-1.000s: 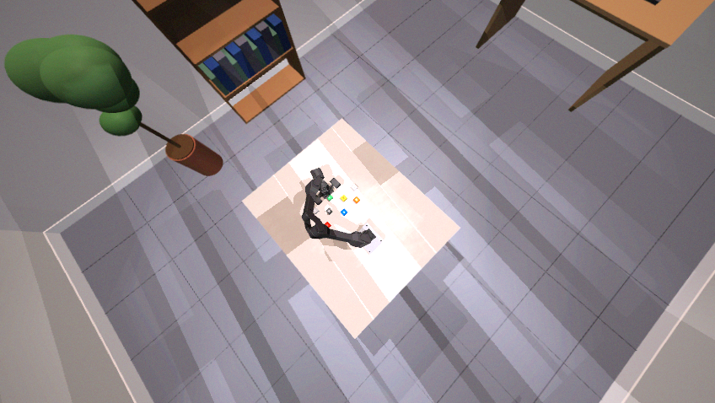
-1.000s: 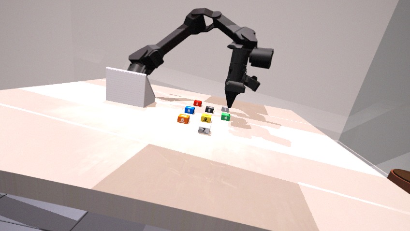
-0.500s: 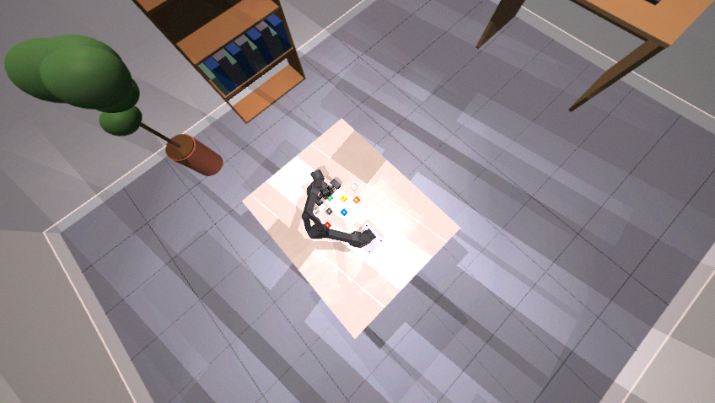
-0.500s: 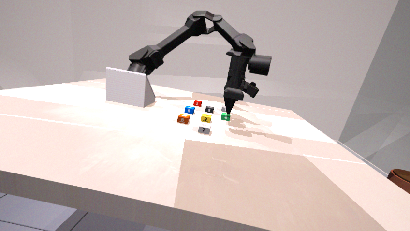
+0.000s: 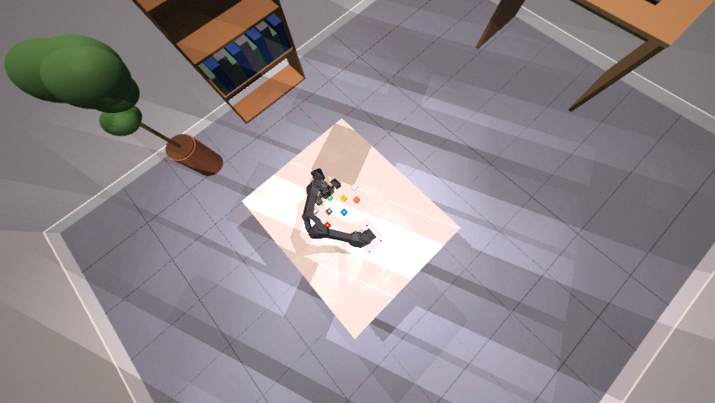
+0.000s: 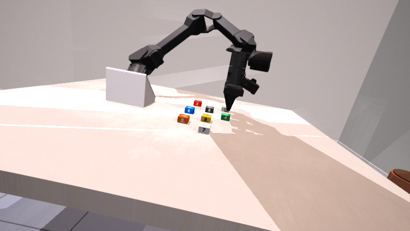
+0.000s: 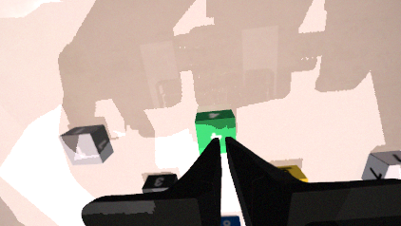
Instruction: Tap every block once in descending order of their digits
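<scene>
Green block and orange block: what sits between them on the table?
The yellow block sits between the green block and the orange block, apart from both. The exterior view shows this row plainly.

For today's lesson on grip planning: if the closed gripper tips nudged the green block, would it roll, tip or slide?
The green block looks boxy with flat faces, so it probably slides rather than rolls. It sits low and squat, so tipping seems unlikely. It is small beside the gripper, so likely light and easily shifted.

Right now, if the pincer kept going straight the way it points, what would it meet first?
Probably the green block; the shut pincer seems just short of green, though depth is unclear.
</scene>
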{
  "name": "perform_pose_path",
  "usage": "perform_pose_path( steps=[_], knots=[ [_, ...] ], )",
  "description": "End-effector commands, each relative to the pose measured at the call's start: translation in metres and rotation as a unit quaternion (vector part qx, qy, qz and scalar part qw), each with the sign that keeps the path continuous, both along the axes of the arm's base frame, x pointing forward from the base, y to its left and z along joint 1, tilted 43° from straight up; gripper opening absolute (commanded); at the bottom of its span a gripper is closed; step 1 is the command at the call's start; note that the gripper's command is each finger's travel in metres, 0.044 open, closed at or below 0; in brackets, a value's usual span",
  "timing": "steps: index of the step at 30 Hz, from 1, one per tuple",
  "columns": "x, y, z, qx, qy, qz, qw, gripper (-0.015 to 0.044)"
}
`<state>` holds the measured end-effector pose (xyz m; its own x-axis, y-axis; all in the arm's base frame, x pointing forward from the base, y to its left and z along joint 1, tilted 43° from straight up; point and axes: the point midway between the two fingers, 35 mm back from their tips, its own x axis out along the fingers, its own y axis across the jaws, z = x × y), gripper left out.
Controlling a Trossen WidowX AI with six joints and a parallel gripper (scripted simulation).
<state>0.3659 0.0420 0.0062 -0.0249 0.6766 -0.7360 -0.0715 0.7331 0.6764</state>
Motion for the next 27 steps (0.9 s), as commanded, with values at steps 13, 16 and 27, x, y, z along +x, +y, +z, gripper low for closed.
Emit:
perform_pose_path(
  steps=[13,16,27],
  knots=[
    [0.003,-0.06,0.066,-0.003,-0.002,0.003,1.0,0.002],
    [-0.011,-0.051,0.076,-0.003,-0.002,0.003,1.0,0.002],
    [-0.079,-0.017,0.107,-0.002,0.001,0.003,1.0,0.002]
  ],
)
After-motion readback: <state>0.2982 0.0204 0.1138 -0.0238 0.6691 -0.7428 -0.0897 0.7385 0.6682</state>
